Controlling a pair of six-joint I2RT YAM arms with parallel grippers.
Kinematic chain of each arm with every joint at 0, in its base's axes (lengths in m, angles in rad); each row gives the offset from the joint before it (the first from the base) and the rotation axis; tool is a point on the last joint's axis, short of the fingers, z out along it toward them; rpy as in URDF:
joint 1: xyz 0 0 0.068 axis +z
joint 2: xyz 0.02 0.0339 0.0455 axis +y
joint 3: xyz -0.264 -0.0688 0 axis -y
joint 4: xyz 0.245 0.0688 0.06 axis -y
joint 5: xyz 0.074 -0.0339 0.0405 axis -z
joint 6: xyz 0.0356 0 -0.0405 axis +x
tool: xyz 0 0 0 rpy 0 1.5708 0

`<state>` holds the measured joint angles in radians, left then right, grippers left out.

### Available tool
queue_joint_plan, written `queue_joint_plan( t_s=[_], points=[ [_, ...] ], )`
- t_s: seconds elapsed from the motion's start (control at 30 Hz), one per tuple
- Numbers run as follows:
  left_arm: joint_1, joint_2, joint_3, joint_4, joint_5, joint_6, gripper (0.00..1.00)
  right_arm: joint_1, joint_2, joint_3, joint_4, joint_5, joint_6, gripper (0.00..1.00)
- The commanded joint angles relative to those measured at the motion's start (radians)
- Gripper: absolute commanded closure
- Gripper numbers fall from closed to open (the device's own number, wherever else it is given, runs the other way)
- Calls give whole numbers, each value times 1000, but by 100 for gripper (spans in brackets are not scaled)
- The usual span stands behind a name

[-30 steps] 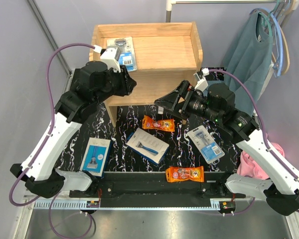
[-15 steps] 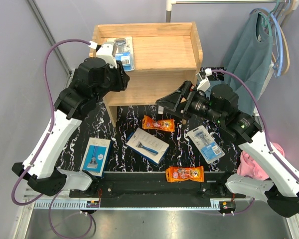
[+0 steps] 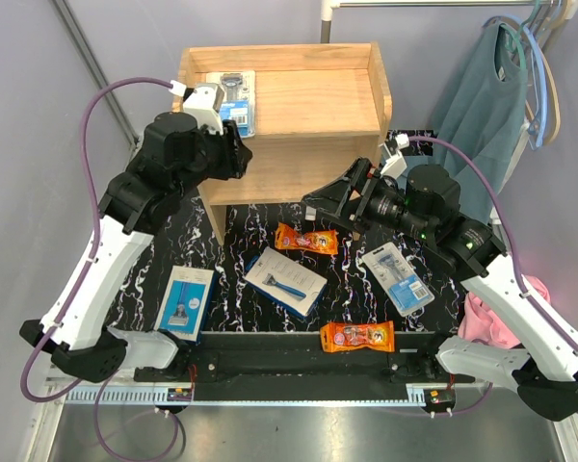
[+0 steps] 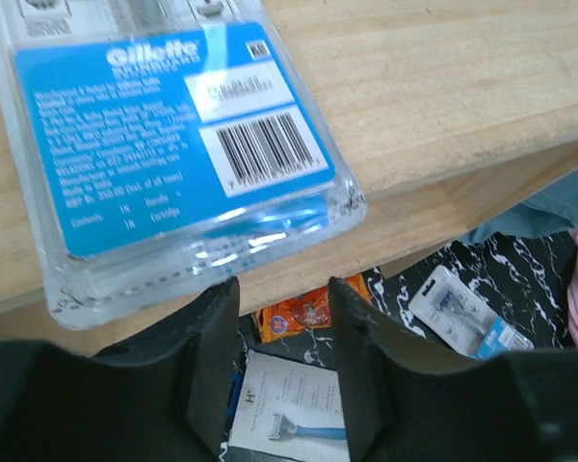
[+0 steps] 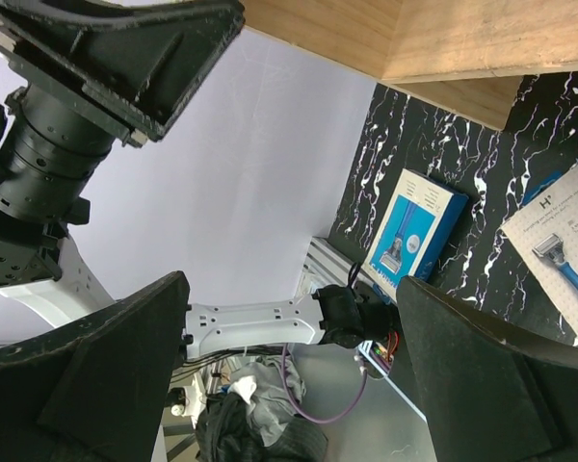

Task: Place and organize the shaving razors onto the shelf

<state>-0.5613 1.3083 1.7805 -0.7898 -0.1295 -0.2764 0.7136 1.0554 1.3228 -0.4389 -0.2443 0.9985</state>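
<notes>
One clear blister razor pack on a blue card [image 3: 231,99] [image 4: 173,144] lies flat on the left of the shelf's [image 3: 313,96] [image 4: 443,87] top tier. My left gripper [image 3: 243,159] [image 4: 281,318] hovers just off that pack's near edge, open, with nothing between its fingers. Down on the black mat lie two orange packets [image 3: 306,239] [image 3: 357,336], a white box picturing a razor [image 3: 286,281] [image 4: 289,414], a blue-and-white box [image 3: 187,300] [image 5: 414,231] and a second blister pack [image 3: 397,277] [image 4: 462,313]. My right gripper [image 3: 329,200] [image 5: 294,366] hangs wide open above the mat before the shelf, holding nothing.
A teal garment on hangers [image 3: 491,96] hangs at the right and a pink cloth [image 3: 486,318] lies beside the right arm. A metal rail [image 3: 299,371] runs along the near edge. The marbled mat [image 3: 241,231] carries on under the shelf.
My left gripper's jaws have spread and drawn slightly back from the blister pack, which stays on the shelf top. The right arm has barely moved.
</notes>
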Motion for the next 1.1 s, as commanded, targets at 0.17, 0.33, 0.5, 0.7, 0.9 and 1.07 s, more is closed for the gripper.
queue_joint_plan(
  t_s=[0.17,0.33,0.5,0.7,0.9,1.07],
  points=[
    [3,-197,-286,73,178,-72,34,0,-23,-14,-53,36,-43,0],
    [1,-339,-476,119,215,-148,23,0,-44,-62,-135,71,-64,0],
    [-3,-452,-696,147,225,-239,4,-2,-66,-117,-185,91,-74,0],
    [-14,-578,-961,244,264,-378,1,-2,-92,-207,-227,109,-73,0],
    [-45,-655,-1118,290,278,-461,1,-2,-104,-255,-326,204,-92,0],
    [-57,-661,-1164,294,274,-484,1,0,-101,-249,-397,292,-110,0]
  ],
)
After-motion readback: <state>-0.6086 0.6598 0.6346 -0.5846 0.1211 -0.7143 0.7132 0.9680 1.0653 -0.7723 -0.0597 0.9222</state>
